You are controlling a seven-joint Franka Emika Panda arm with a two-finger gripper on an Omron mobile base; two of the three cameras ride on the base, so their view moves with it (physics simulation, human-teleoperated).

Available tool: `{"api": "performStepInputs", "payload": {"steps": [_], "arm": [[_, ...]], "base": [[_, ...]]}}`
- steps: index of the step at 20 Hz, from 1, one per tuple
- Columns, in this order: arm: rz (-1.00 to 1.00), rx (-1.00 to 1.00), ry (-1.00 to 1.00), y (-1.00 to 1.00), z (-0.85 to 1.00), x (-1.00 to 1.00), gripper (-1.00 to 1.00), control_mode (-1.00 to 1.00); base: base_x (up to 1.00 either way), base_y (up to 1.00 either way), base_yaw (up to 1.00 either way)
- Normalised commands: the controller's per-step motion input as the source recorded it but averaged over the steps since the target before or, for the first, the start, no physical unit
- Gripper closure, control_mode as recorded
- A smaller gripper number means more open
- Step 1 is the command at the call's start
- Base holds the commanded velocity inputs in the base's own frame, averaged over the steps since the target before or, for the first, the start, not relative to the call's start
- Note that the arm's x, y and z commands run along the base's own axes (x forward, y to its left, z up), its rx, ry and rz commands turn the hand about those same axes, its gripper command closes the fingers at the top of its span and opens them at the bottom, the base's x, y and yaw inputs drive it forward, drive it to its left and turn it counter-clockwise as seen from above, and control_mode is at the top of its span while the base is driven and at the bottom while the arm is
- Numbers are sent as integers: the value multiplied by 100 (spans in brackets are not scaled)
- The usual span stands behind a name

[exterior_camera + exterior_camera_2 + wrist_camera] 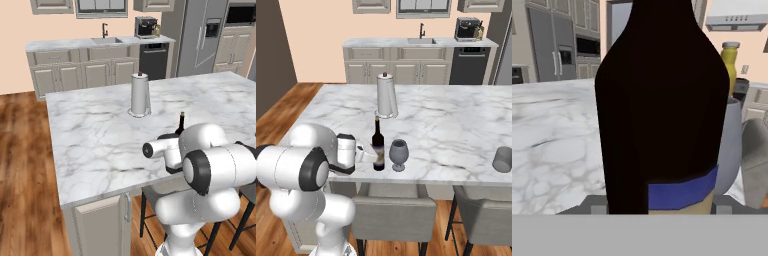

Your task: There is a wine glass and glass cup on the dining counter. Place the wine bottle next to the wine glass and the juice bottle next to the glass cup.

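Observation:
The wine bottle (378,145), dark with a slim neck and a blue-and-tan label, stands upright near the front edge of the dining counter (456,120). My gripper (371,156) is shut on its lower body from the left. The wine glass (398,152) stands just to the bottle's right, a small gap apart. In the hand view the wine bottle (662,115) is right in front of the camera, with the wine glass (732,145) behind its right side. The glass cup (502,159) sits far right on the counter. A yellow juice bottle (730,57) shows farther along the same counter. The bottle's neck (182,122) rises above my arm.
A paper towel holder (386,96) stands mid-counter behind the bottle. Grey stools (393,210) are tucked under the counter's front edge. The sink counter (100,42) and fridge line the back wall.

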Motion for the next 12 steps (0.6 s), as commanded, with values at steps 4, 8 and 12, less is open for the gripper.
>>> {"api": "performStepInputs", "payload": {"steps": [4, 8, 12], "arm": [[0, 0, -3, 0, -26, 0, 100, -100], [0, 0, -1, 0, -30, -2, 100, -100], [0, 0, -2, 0, -24, -7, -100, -100]], "base": [[0, 0, 0], [0, 0, 0], [0, 0, 0]]}}
